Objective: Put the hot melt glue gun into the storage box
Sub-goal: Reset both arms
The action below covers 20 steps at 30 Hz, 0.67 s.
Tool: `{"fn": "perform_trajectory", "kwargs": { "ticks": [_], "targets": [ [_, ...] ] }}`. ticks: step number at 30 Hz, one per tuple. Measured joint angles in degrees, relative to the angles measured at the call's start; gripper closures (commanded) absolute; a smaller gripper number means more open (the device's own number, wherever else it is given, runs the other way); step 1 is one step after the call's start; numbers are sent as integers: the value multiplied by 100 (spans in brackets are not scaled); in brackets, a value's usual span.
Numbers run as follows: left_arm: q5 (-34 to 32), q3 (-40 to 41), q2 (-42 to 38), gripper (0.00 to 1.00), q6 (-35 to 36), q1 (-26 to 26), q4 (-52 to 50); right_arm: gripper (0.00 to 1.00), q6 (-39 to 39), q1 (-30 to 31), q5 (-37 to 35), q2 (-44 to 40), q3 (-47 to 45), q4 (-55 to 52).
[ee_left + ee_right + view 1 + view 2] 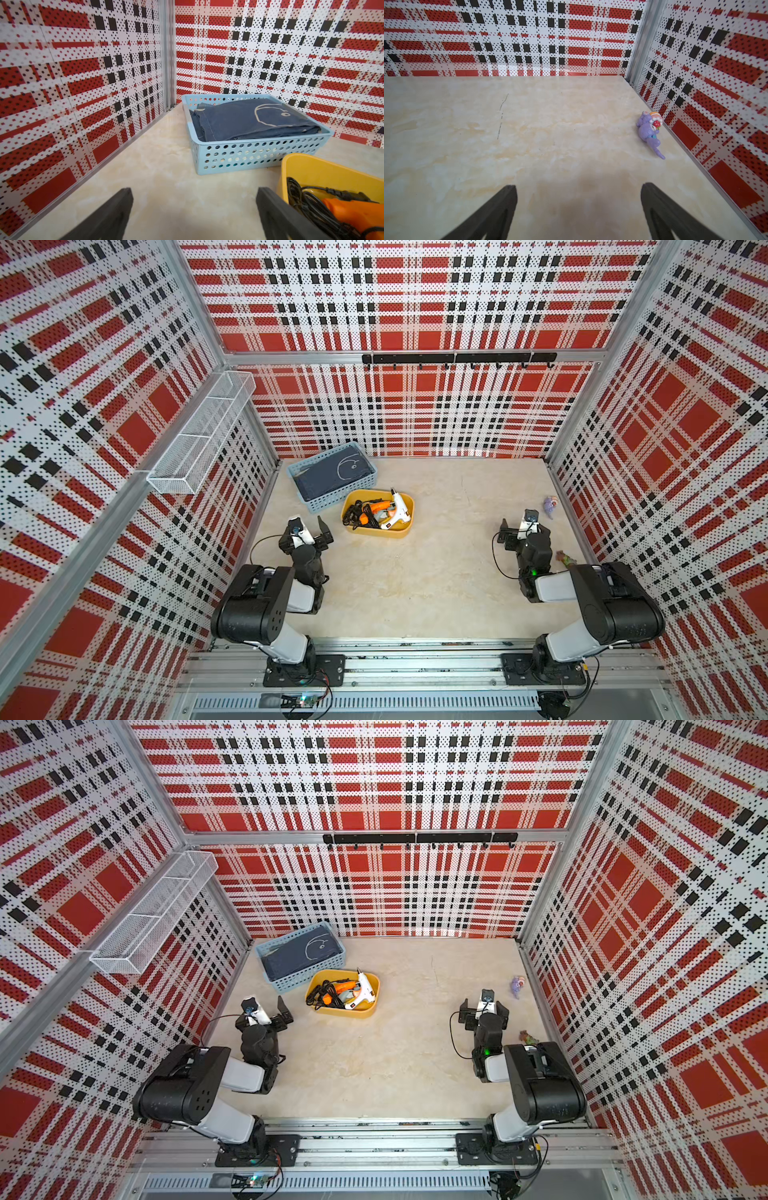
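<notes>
The yellow storage box [376, 533] [345, 1013] stands left of the table's middle in both top views. The white hot melt glue gun [398, 508] [364, 990] lies inside it, nozzle toward the back wall, beside an orange tool [376, 508] and a coiled black cord [355, 517]. My left gripper [309, 531] [194, 193] hovers open and empty just left of the box. The left wrist view shows the box's wall [311, 166] and the orange tool [353, 212], but the glue gun is out of that view. My right gripper [521, 526] [578, 189] is open over bare table at the right.
A light-blue basket [300, 491] [249, 155] holding folded dark cloth sits behind the box, near the back left corner. A white wire rack [199, 435] hangs on the left wall and a black hook rail [457, 358] on the back wall. A purple toy [550, 506] [649, 131] lies by the right wall.
</notes>
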<state>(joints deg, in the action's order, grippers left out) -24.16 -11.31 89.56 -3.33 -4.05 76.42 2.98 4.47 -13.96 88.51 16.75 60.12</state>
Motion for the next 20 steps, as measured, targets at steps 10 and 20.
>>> {"fn": "perform_trajectory", "kwargs": {
  "ticks": [10, 20],
  "targets": [
    [24, 2, 0, 1, 42, 2, 74, 0, -13, -59, 256, 0, 15, 55],
    [151, 0, 0, 1, 39, 74, 74, 0, -11, -83, 378, 0, 17, 55]
  ]
}}
